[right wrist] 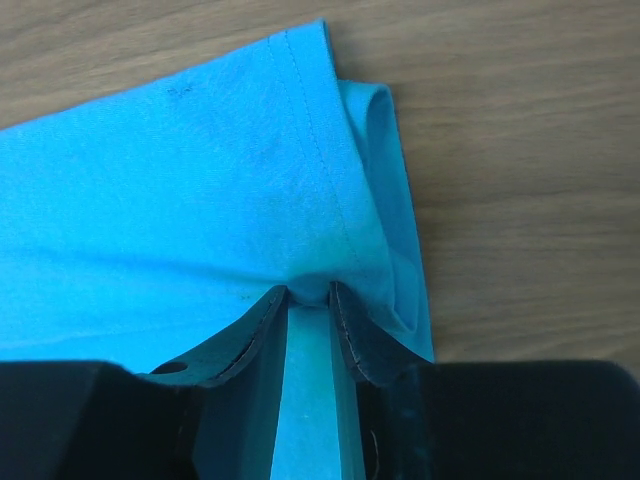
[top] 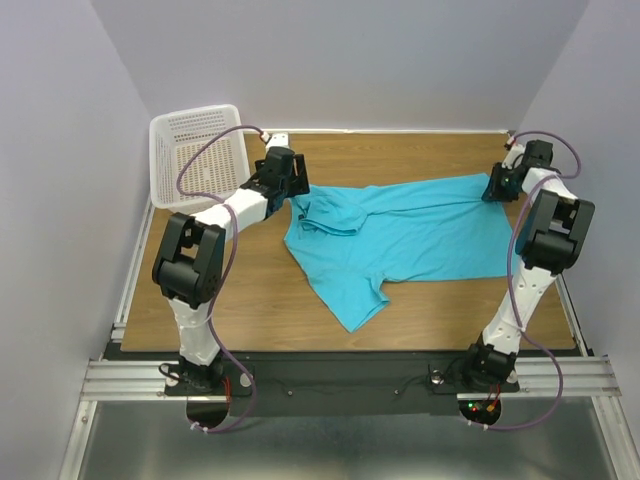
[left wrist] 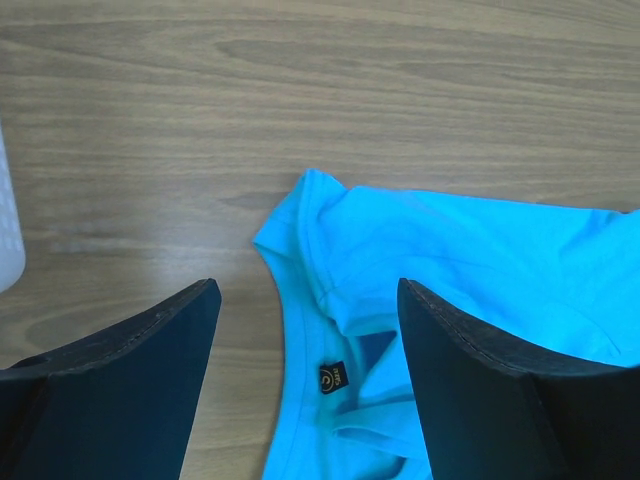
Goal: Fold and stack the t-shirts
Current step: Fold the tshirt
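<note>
One turquoise t-shirt [top: 400,235] lies spread and rumpled across the wooden table [top: 250,300], collar end to the left, one sleeve pointing toward the near edge. My left gripper [top: 293,190] hovers open over the collar. In the left wrist view its jaws [left wrist: 308,290] stand wide, straddling the t-shirt's [left wrist: 450,260] neck edge and the dark neck label [left wrist: 332,378]. At the far right, my right gripper [top: 497,186] sits on the shirt's hem corner. The right wrist view shows this gripper [right wrist: 309,292] narrowed on a pinched fold of the t-shirt [right wrist: 180,180], with cloth filling the gap.
A white plastic mesh basket [top: 195,150] stands tilted at the table's back left corner, just behind the left arm; its edge [left wrist: 8,230] shows in the left wrist view. Purple walls close in on three sides.
</note>
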Tool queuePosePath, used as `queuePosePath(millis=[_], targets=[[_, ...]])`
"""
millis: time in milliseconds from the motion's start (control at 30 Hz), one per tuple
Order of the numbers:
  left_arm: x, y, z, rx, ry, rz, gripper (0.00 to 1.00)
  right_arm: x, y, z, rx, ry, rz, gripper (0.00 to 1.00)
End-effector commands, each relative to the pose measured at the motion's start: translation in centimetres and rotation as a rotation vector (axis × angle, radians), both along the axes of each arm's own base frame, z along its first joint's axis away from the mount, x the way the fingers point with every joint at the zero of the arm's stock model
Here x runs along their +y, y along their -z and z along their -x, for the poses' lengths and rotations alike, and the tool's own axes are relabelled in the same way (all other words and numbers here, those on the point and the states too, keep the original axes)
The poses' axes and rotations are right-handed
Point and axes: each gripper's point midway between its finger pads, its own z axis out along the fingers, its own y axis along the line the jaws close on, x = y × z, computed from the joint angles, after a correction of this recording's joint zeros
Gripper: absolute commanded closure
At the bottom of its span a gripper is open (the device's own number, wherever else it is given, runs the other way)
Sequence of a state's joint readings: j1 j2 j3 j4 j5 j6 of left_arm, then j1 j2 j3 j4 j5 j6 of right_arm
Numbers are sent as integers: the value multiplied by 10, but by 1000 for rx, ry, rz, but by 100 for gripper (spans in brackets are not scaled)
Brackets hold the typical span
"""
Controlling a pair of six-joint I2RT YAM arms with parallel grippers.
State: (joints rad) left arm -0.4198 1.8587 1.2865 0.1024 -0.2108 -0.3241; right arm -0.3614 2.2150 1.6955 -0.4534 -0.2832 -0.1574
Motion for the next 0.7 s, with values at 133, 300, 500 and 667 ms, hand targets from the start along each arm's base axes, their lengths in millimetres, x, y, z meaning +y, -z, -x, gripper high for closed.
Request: queuePosePath(millis=[133, 300, 500, 667], targets=[[-28, -11, -36, -45, 22, 88, 23, -36, 28, 18, 83, 69, 67, 70], [-38, 5, -50, -23, 27, 106, 26, -37, 29, 15, 80, 71, 58, 70], [-47, 16, -60, 6, 39, 109, 33, -36, 28, 16, 77, 70, 51, 70], [-48, 24, -59, 29, 47, 105, 42, -35, 28, 15, 75, 68, 44, 70]])
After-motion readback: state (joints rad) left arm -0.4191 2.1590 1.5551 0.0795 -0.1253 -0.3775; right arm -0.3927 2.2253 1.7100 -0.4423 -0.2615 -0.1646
